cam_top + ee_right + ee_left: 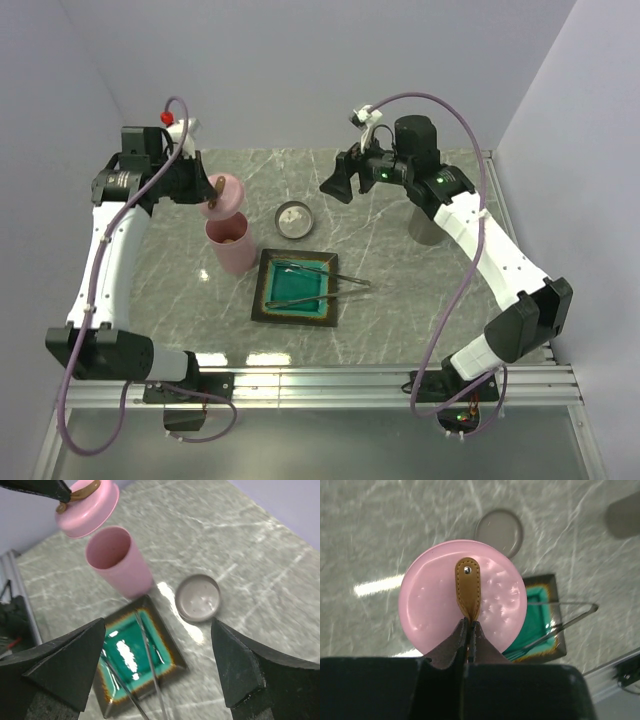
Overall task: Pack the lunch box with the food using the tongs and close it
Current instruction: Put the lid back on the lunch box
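Risk lies in the lid point(222, 195): it hangs tilted from a pliant brown strap point(468, 587) pinched in the left gripper point(470, 630), just above the box point(231, 245); lowered askew, it could catch the rim or topple that tall smooth pink cylinder; right gripper point(338, 180) jaws spread, holding nothing; thin steel tongs point(330, 273) lie across the glossy teal plate point(262, 300).

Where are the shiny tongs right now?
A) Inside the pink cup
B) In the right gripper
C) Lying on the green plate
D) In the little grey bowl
C: the tongs lie across the green plate, while the right gripper hangs open and empty, away from them.
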You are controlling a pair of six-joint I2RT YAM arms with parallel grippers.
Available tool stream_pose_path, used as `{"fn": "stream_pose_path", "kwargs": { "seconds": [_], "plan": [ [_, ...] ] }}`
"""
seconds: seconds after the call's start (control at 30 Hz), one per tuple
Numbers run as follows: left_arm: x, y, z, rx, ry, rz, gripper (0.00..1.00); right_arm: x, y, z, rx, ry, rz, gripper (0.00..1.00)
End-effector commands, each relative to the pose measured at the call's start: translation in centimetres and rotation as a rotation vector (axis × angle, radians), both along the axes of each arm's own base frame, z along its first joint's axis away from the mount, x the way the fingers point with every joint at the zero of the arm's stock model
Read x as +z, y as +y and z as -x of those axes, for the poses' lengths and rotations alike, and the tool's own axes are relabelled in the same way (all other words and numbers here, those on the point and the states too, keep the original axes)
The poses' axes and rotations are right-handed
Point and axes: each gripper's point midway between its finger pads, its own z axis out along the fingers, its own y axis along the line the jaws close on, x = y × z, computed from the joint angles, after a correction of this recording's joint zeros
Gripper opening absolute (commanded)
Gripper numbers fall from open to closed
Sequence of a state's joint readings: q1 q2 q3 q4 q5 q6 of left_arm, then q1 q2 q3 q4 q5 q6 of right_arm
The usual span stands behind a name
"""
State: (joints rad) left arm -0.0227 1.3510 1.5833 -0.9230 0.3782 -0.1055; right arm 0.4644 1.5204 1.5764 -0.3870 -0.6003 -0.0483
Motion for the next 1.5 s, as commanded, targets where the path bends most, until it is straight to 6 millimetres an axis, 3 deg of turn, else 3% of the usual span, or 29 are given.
{"fn": "stream_pose_path", "kwargs": {
  "seconds": [0.0,0.57,0.9,1.47],
  "plan": [
    [-0.1,1.3,1.2,-0.046,0.029,-0.120,0.00,0.5,-1.8,0.5,-0.034,-0.065,0.055,0.93],
    [-5.2,-0.3,-0.4,-0.090,0.117,-0.109,0.00,-1.2,-2.6,0.8,-0.055,-0.053,0.083,0.95],
    [-7.9,-0.8,-0.1,-0.108,0.180,-0.134,0.00,-1.7,-2.8,0.7,-0.060,-0.059,0.097,0.96],
    [-10.2,-0.3,0.2,-0.092,0.219,-0.177,0.00,-2.1,-2.7,0.5,-0.055,-0.050,0.097,0.97]
  ]
}}
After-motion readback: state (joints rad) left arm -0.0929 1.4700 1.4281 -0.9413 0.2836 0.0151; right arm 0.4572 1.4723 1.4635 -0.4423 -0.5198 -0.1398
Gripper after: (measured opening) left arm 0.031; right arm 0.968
